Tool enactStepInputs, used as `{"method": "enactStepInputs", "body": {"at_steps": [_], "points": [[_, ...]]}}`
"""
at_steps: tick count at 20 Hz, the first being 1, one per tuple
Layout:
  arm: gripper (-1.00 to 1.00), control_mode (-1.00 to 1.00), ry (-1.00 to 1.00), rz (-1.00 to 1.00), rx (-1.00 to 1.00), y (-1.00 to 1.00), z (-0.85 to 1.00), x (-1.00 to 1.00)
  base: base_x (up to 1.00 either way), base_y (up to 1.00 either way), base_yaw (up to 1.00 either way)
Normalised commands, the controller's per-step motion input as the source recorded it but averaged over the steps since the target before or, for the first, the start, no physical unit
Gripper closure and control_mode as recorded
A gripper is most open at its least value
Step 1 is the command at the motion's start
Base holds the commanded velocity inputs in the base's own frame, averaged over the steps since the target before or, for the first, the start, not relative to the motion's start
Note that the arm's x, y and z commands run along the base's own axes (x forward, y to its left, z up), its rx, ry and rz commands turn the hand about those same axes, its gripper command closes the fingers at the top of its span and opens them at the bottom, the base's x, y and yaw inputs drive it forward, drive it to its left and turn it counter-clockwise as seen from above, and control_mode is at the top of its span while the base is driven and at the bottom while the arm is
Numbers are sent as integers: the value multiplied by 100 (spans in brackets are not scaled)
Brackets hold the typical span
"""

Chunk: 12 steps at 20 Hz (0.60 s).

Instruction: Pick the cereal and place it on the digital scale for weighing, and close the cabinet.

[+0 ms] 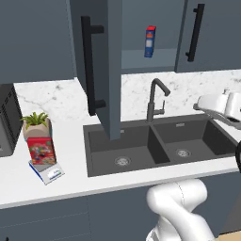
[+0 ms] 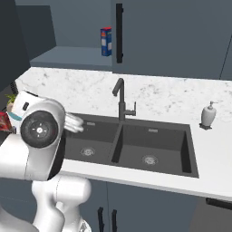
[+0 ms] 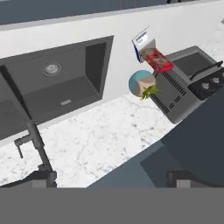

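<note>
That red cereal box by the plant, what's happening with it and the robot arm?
The cereal box is standing on the digital scale, beside the potted plant on the counter. The arm holds nothing; its gripper is open, up above the counter. The cabinet door over the sink hangs open, with a blue box on its shelf. So the weighing part looks done, and closing the door remains.

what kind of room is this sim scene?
A rendered home kitchen, by the look of it: a dark double sink with a tall faucet set in a white marble-look counter, slate-blue wall cabinets above, and a cereal box standing on a small digital scale.
</note>
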Motion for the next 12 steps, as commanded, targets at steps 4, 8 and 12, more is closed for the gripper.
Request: {"method": "enactStepInputs", "body": {"at_steps": [4,8,12], "points": [[-100,-100,-6,4,-6,100,-34,-26,0,0,0],[-100,-100,-9,0,0,92,-27,-40,0,0,0],[-100,-100,-18,0,0,85,-24,-56,0,0,0]]}}
